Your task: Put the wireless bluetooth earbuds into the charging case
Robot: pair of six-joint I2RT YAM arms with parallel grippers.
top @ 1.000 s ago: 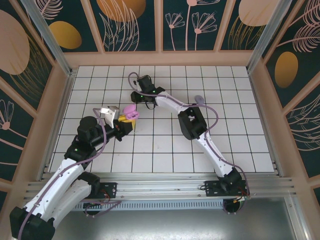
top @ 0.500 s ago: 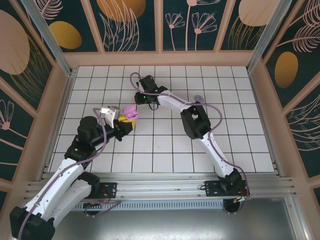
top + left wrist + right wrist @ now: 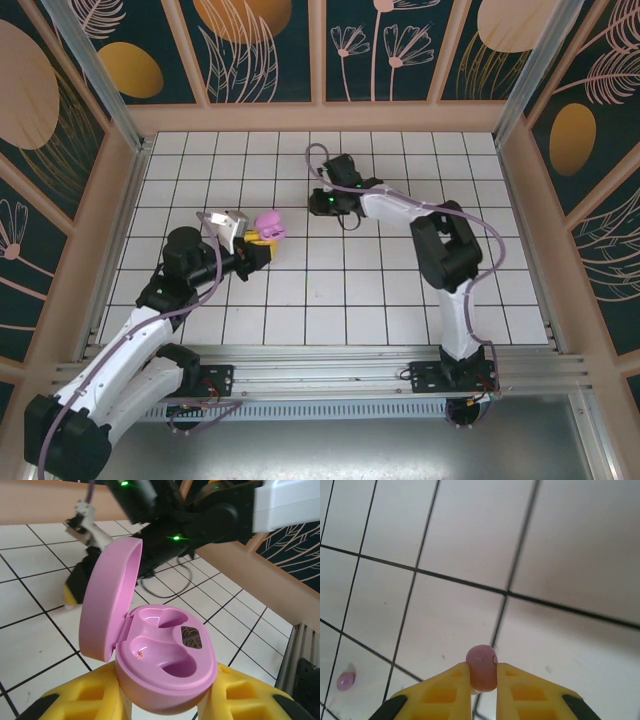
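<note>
**A:** What's new with the right hand?

**B:** It has partly closed within the last second. Its fingertips now pinch a pink bud. The arm has also swung right, to about the middle of the desk's far half.

**A:** So the pick is done?

**B:** I judge so. The bud looks lifted off the desk, though I can't be sure.

**A:** And the left hand?

**B:** Unchanged. It's nearly closed around the pink case, holding it up over the desk's left half. The lid stands open and both sockets are empty.

**A:** Then the carry comes next?

**B:** Likely. The right hand goes back left to the case and seats the bud in a socket. The grip is only at the tips, so the bud could slip or twist. Another bud lies on the desk, well apart, waiting its turn.
</note>
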